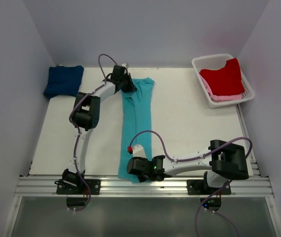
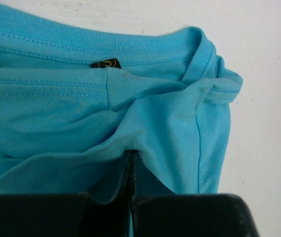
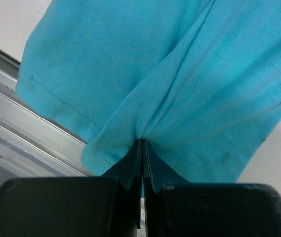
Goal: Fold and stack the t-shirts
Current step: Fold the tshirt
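Observation:
A turquoise t-shirt (image 1: 138,121) lies folded into a long narrow strip down the middle of the table. My left gripper (image 1: 128,85) is shut on its far, collar end (image 2: 130,98), where a black neck label (image 2: 106,63) shows. My right gripper (image 1: 136,168) is shut on its near hem end (image 3: 145,79), which hangs over the table's front rail. A navy t-shirt (image 1: 63,81) lies folded at the far left. A red t-shirt (image 1: 223,76) lies on a pink one (image 1: 219,97) in the basket.
A white slotted basket (image 1: 249,90) stands at the far right corner. The metal rail (image 1: 145,185) runs along the table's front edge, also seen in the right wrist view (image 3: 27,128). Grey walls close in the left, back and right.

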Robot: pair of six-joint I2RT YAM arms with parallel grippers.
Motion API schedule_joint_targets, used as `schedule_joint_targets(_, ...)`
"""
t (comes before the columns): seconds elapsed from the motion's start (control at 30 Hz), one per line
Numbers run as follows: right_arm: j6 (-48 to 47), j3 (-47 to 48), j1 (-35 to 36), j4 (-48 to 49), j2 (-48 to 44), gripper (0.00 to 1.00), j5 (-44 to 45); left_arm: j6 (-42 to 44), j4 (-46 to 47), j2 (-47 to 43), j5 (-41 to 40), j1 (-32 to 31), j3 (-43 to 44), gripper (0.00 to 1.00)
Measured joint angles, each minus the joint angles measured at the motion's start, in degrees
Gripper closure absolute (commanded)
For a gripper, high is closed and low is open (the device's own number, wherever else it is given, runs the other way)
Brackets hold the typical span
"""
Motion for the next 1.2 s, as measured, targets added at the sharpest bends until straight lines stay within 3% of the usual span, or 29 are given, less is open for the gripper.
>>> schedule_joint_targets(0.2, 1.84, 1.29, 0.79, -2.67, 0.48, 1.00, 1.44, 1.70, 1.81, -0.55, 1.31, 0.00, -1.22, 0.99)
schedule_joint_targets(0.23, 1.75, 1.68, 0.83, -3.61, 0.48, 1.00, 1.60, 2.38, 2.40, -1.27, 1.22, 0.00, -2.36, 0.92)
schedule_joint_targets(0.27, 1.57, 2.19, 0.94, -4.70, 0.48, 1.00, 1.73, 3.04, 3.06, -2.34, 1.03, -0.02, -3.69, 0.75)
schedule_joint_targets(0.33, 0.85, 3.45, 1.36, -6.93, 0.42, 1.00, 1.88, 4.35, 3.85, -5.11, 0.07, 0.02, -6.75, 0.58)
schedule_joint_targets(0.37, 0.07, 4.22, 1.55, -8.07, 0.33, 1.00, 2.01, 5.27, 4.74, -7.48, -0.68, 0.09, -8.66, 0.44)
schedule_joint_targets(0.4, -0.52, 4.98, 1.73, -9.01, 0.07, 1.00, 2.40, 6.14, 5.14, -9.86, -1.55, 0.13, -10.03, 0.38)
schedule_joint_targets(0.43, -1.49, 5.95, 1.73, -10.01, -0.42, 0.96, 2.97, 6.32, 5.29, -11.93, -2.32, 0.22, -10.80, 0.33)
schedule_joint_targets(0.47, -2.47, 6.88, 1.60, -10.62, -1.16, 0.76, 3.43, 6.97, 5.53, -14.78, -3.32, 0.28, -11.34, 0.28)
schedule_joint_targets(0.57, -5.97, 9.88, -0.79, -11.69, -4.22, 0.56, 4.46, 8.11, 6.36, -23.98, -6.60, 0.52, -11.58, 0.27)
schedule_joint_targets(0.6, -7.37, 11.21, -2.47, -12.07, -5.29, 0.51, 4.74, 8.28, 6.36, -27.15, -7.56, 0.59, -11.69, 0.27)
schedule_joint_targets(0.67, -10.56, 13.94, -6.80, -12.31, -6.67, 0.51, 5.25, 8.26, 7.65, -33.16, -8.90, 0.70, -13.92, 0.31)
schedule_joint_targets(0.7, -12.13, 15.65, -9.66, -12.35, -6.99, 0.53, 5.57, 7.82, 8.44, -36.74, -9.49, 0.74, -16.57, 0.34)
schedule_joint_targets(0.73, -13.99, 17.49, -12.70, -12.46, -6.99, 0.65, 6.21, 7.43, 9.55, -40.22, -10.03, 0.74, -20.24, 0.38)
schedule_joint_targets(0.8, -17.79, 21.75, -18.93, -13.07, -5.97, 1.00, 7.10, 6.01, 12.50, -46.62, -10.34, 0.76, -29.59, 0.71)
schedule_joint_targets(0.87, -20.98, 27.61, -25.51, -13.03, -3.04, 1.00, 7.93, 4.46, 15.50, -50.99, -10.19, 0.74, -40.13, 1.00)
schedule_joint_targets(1.03, -27.54, 45.42, -38.32, -12.33, 11.58, 1.00, 5.84, 2.27, 15.58, -52.30, -8.68, 0.74, -57.79, 1.00)
schedule_joint_targets(1.2, -31.69, 67.47, -44.63, -14.08, 32.74, 1.00, -0.85, 1.73, 16.65, -53.37, -7.23, 0.74, -64.48, 1.00)
